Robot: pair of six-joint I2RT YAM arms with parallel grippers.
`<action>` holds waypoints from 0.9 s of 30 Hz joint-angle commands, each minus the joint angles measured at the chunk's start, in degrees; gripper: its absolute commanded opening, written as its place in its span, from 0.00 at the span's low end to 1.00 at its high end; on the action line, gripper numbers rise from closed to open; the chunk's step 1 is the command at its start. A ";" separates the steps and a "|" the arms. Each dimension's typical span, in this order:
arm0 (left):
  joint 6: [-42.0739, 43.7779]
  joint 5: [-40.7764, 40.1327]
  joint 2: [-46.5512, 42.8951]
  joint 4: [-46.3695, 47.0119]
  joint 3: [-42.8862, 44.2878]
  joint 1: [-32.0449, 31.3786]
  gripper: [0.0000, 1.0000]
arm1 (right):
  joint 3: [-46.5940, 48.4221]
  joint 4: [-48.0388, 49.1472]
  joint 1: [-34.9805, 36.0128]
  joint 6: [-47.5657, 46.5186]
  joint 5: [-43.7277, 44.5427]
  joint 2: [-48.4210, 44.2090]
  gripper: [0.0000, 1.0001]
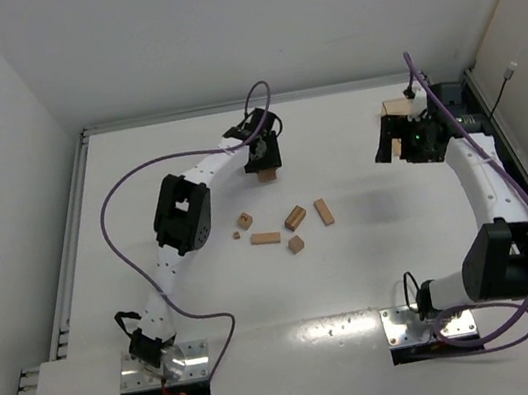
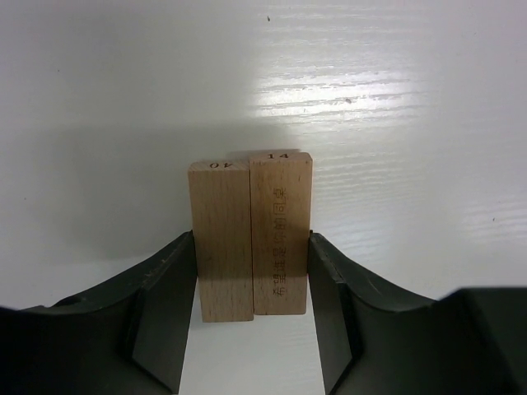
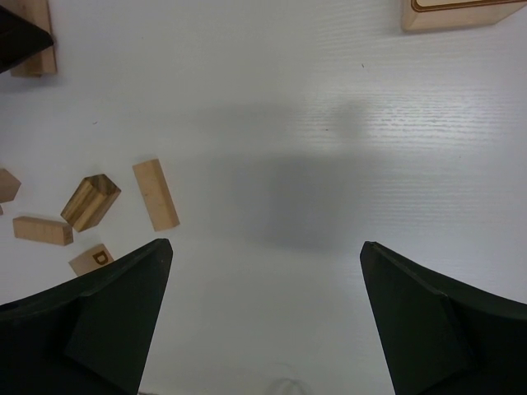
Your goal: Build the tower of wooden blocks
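Observation:
In the left wrist view two wood blocks (image 2: 251, 239) lie side by side as a pair, printed numbers on their far ends. My left gripper (image 2: 252, 240) is opening around the pair, one jaw at each outer side. The top view shows this gripper (image 1: 263, 162) at the table's far middle with the blocks (image 1: 265, 173) under it. Several loose wood blocks (image 1: 294, 219) lie scattered mid-table. The right wrist view has them at its left edge (image 3: 155, 194). My right gripper (image 3: 265, 251) is open over bare table, at the far right (image 1: 390, 148). A tower is out of view.
A larger light wooden piece (image 1: 396, 107) sits at the far right behind the right gripper, and shows in the right wrist view's top corner (image 3: 459, 13). Purple cables loop over both arms. White walls close in the table's far and side edges.

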 commanded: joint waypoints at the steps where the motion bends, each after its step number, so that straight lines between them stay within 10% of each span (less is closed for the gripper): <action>1: 0.77 2.00 2.67 2.01 -0.85 1.18 0.42 | 0.10 2.08 -0.30 0.64 -1.17 0.01 0.96; 6: 0.77 2.00 0.83 2.54 -3.49 1.18 0.74 | 0.10 2.08 -0.30 0.64 -1.17 0.54 0.96; 13: 6.29 2.52 -8.45 3.32 -8.32 1.18 0.78 | -0.51 2.61 -0.30 -0.59 -1.17 -1.04 0.96; 18: 15.96 6.47 -27.35 13.77 -27.11 1.18 0.93 | -2.44 4.45 0.31 -4.72 -1.17 -2.97 0.96; 23: 31.61 18.50 -41.61 12.22 -37.14 2.24 0.99 | -2.97 3.92 0.31 -12.18 -5.56 -3.50 0.76; 27: 40.66 28.96 -48.64 4.67 -40.05 3.64 0.99 | -3.59 3.31 1.45 -18.51 -6.18 -3.50 0.96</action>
